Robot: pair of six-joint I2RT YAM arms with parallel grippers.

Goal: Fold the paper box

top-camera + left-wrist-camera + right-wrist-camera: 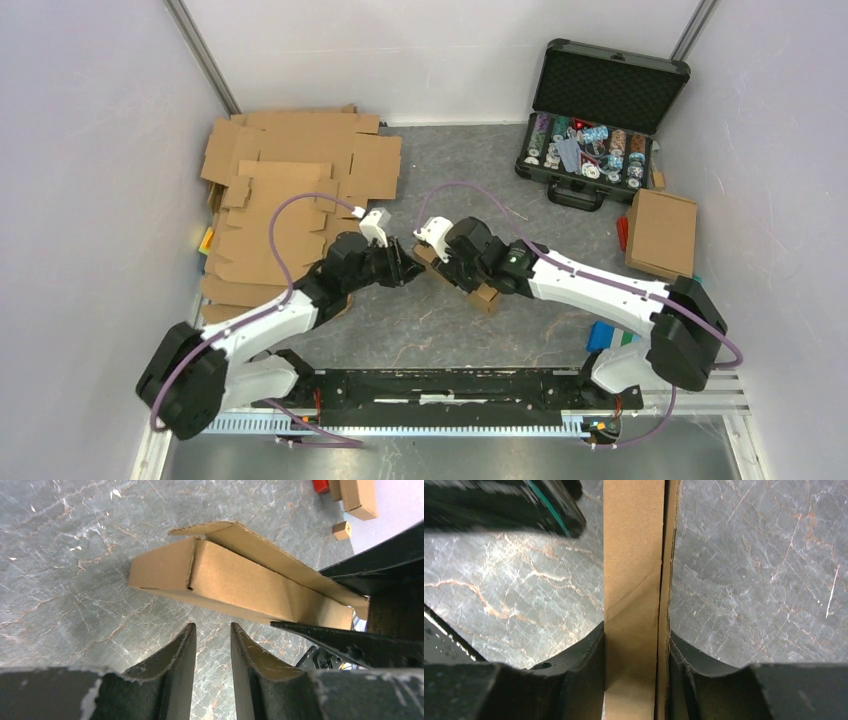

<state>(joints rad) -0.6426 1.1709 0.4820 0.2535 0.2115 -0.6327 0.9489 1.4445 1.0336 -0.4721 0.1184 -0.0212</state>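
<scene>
Right wrist, paper box pinched between right fingers, left fingers part-open, empty, nearby

Grey marbled table: flat cardboard blanks stacked far left, open black chip case far right, closed carton beside it, partly folded paper box at centre.

Bright, even overhead light, soft shadow beside the box, close foreground blurred.
</scene>
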